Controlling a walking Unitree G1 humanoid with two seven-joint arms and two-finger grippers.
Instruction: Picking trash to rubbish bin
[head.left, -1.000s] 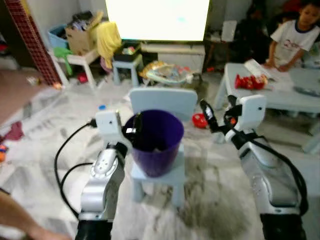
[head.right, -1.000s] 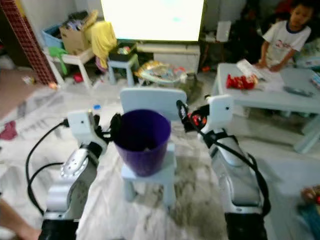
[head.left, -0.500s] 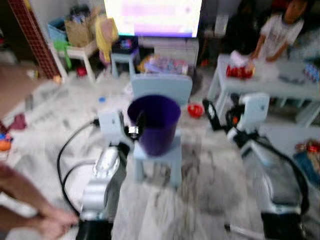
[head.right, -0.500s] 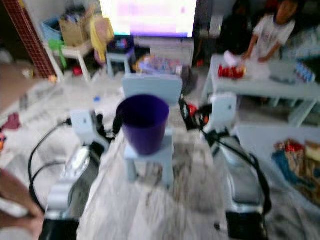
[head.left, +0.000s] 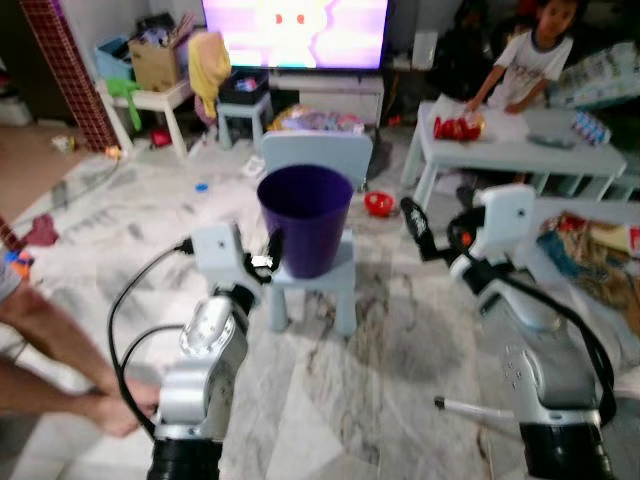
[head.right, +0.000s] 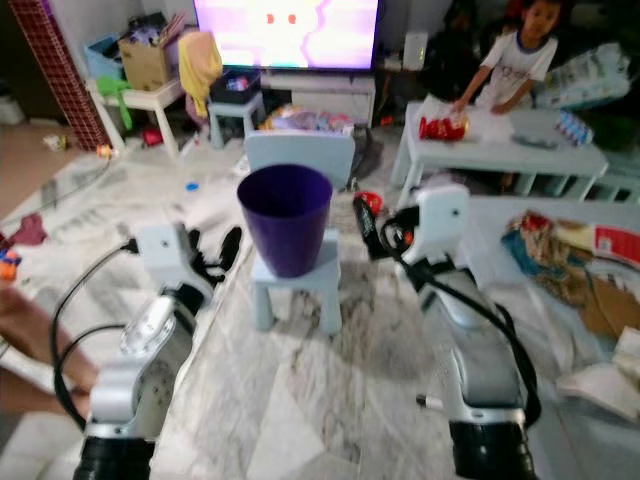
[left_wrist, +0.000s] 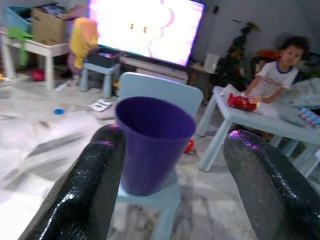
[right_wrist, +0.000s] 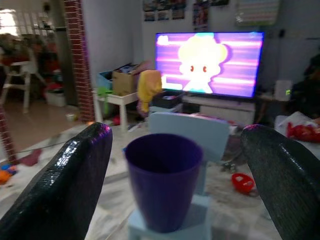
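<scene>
Purple rubbish bin (head.left: 304, 219) upright on pale-blue child's chair (head.left: 318, 265), between left gripper (left_wrist: 175, 190) and right gripper (right_wrist: 175, 185), jaws of both apart and empty; trash pickup apparently yet to begin.

A deep purple plastic rubbish bin (head.left: 305, 219), round and tapering toward its base, stands upright and open-topped on the seat of a small pale blue plastic child's chair (head.left: 318, 160), just in front of the chair's backrest.
</scene>
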